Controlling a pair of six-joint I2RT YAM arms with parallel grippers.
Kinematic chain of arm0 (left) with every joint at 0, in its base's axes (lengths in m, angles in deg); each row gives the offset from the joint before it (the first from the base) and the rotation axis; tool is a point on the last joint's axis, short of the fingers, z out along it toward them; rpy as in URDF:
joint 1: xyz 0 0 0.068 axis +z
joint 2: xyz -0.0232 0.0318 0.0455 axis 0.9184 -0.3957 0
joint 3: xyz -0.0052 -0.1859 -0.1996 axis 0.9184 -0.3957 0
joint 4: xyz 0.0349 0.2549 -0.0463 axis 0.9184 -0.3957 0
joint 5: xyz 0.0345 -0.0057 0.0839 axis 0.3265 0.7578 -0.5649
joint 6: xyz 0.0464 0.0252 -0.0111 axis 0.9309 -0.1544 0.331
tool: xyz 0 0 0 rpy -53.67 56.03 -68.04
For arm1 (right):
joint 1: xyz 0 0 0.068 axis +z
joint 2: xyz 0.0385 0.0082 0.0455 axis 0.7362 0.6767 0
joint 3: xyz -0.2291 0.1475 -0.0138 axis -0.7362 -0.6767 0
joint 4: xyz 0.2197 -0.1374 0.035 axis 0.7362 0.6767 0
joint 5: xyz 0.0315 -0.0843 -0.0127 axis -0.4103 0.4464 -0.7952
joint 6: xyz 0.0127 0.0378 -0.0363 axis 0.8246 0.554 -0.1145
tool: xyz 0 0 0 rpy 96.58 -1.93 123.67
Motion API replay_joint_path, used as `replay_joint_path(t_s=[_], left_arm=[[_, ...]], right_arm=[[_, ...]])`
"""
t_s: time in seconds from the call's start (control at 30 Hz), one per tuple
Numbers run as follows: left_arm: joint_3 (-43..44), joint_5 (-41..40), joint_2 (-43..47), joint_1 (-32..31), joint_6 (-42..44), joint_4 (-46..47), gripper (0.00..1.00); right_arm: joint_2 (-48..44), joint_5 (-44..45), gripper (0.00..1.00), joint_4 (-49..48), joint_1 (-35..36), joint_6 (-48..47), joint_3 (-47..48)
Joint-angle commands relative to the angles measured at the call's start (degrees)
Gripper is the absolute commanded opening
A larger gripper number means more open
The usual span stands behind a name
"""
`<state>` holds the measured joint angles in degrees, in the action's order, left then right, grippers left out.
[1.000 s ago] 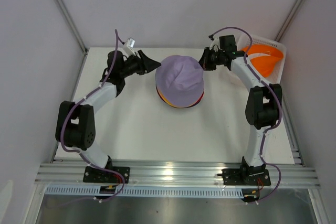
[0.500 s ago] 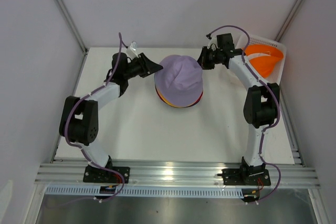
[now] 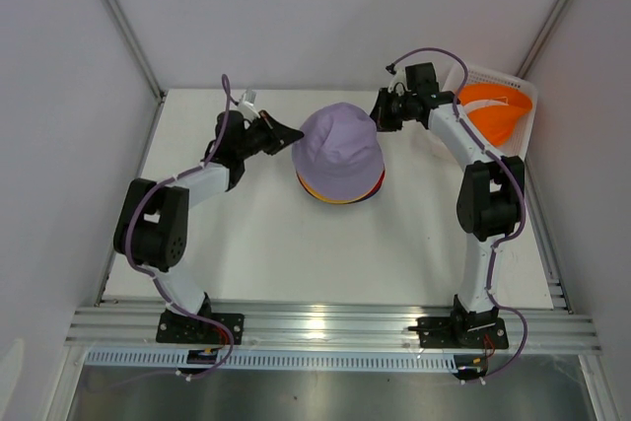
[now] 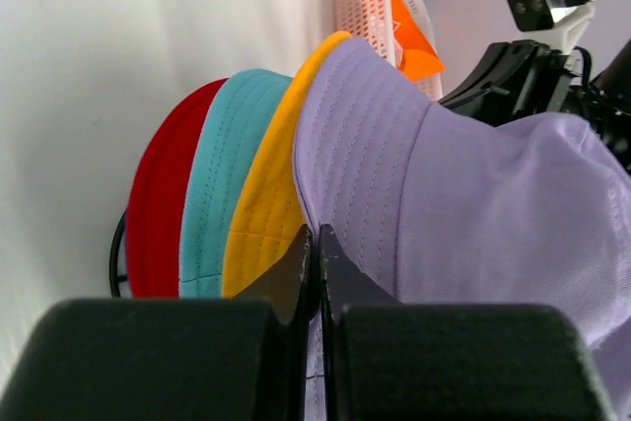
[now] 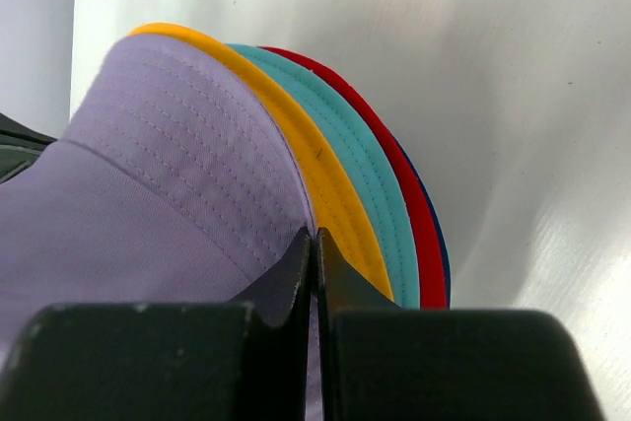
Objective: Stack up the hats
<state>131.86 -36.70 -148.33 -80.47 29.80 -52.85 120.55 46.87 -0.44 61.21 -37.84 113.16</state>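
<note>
At the centre of the white table (image 3: 256, 244), the soft lavender bucket hat (image 3: 340, 150) sat atop the stack (image 3: 340, 195). The left gripper (image 3: 292, 134) at nine o'clock and the right gripper (image 3: 378, 117) at one o'clock were both pinched on its brim. Seating it looked underway; next, release and fetch the orange bucket hat (image 3: 496, 110).

Robotics lab cell, white table (image 3: 266, 244), plain white walls (image 3: 315, 7), metal corner struts (image 3: 123, 22), aluminium mounting rail (image 3: 335, 327)

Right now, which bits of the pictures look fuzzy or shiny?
Left wrist view: the left gripper is a dark blur up close, the stitches on the lavender hat sharp. Right wrist view: the right gripper blurs the same; the table gleams at lower right. Top view: sharp, a bright glint on the metal rail.
</note>
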Motion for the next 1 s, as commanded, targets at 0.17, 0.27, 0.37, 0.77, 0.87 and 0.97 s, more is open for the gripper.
replay_joint_path(t_s=[0.17, 0.27, 0.37, 0.77, 0.87, 0.97], left_arm=[[-7.8, -4.0, -2.5, -1.2, 0.1, 4.9, 0.01], [-9.1, -3.5, -3.0, -1.3, -0.5, 8.1, 0.01], [-9.5, -2.6, -2.6, -1.3, -0.2, 9.3, 0.01], [-4.5, -4.2, 3.2, -1.2, 9.4, -2.5, 0.17], [-3.7, -5.6, 4.8, -1.1, 10.8, -5.9, 0.34], [-2.3, -7.1, 7.5, -0.4, 12.9, -9.9, 0.5]], right_arm=[[-1.5, 2.1, 0.0, 0.9, 1.0, -0.4, 0.2], [-2.3, 2.4, 0.06, 0.9, 0.9, -0.5, -0.1], [-3.5, 3.1, 0.11, 1.2, 0.9, -0.6, 0.1], [-6.6, 17.0, 0.8, 10.6, -6.9, -3.6, 12.3], [-9.1, 24.9, 0.92, 12.1, -9.2, -5.7, 15.0], [-11.5, 30.9, 0.97, 12.1, -13.1, -6.5, 14.1]])
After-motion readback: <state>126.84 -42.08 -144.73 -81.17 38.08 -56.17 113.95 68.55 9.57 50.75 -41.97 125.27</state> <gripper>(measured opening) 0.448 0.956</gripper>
